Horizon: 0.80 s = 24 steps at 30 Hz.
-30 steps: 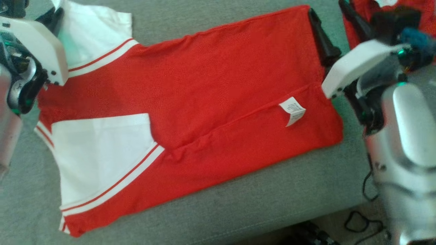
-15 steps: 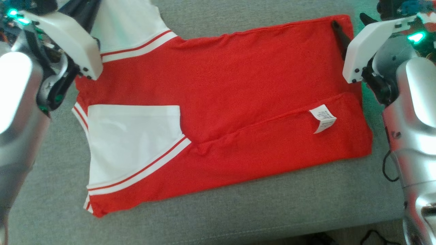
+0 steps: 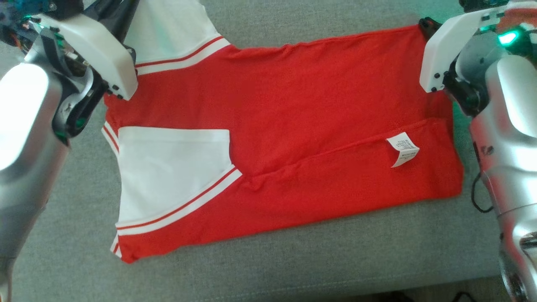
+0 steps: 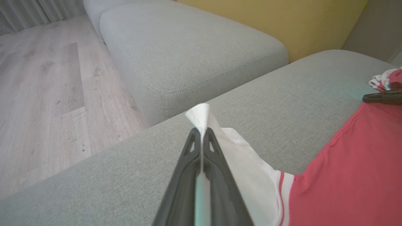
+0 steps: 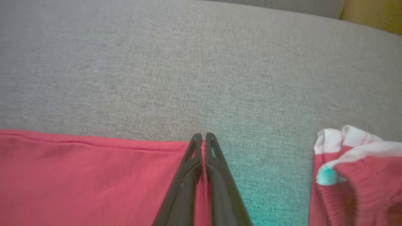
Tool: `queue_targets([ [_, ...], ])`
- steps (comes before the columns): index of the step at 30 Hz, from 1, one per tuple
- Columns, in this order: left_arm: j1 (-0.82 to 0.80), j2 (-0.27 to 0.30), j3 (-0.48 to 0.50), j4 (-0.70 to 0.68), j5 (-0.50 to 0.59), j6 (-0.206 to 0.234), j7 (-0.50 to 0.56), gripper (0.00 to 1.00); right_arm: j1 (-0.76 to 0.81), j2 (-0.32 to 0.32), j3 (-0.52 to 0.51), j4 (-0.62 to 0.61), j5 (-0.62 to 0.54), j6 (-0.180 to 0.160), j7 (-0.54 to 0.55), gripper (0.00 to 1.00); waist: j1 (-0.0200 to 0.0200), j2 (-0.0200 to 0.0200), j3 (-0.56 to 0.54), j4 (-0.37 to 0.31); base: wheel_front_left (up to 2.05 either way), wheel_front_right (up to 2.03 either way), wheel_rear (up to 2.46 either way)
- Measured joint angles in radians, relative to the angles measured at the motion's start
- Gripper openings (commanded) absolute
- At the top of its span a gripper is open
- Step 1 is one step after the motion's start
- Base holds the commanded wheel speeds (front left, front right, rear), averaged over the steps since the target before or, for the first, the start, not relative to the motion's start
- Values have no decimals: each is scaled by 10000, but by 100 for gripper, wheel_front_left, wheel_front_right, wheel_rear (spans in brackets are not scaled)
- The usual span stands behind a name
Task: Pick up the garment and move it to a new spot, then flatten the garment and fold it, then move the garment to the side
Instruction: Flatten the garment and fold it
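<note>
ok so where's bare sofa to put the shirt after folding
Widest bare patch: the cushion on the far side of the shirt. A narrower strip runs between its near edge and the cushion's front. Crowded at the right end, where the right gripper pinches the corner beside a red-and-white garment, and at the left, where the left gripper holds the white sleeve.

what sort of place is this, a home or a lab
Most likely a home living room: a grey fabric sofa with deep cushions, a pale wood-plank floor, and what look like curtains reaching the floor. A red and white shirt lies spread on the sofa.
</note>
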Motion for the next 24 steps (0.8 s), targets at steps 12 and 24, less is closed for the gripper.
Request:
queue_targets([
  [12, 2234, 541, 10, -1461, -541, 364, -466, 0, 1390, -832, 1072, -830, 1145, 0, -1170, 0, -1, 1, -1236, 198, 0, 0, 0],
  [24, 5912, 851, 17, -3233, -1137, 1488, -1638, 0, 3839, -1555, 755, -2405, 1737, 0, -1074, 0, -3, 1, -2662, 632, 0, 0, 0],
])
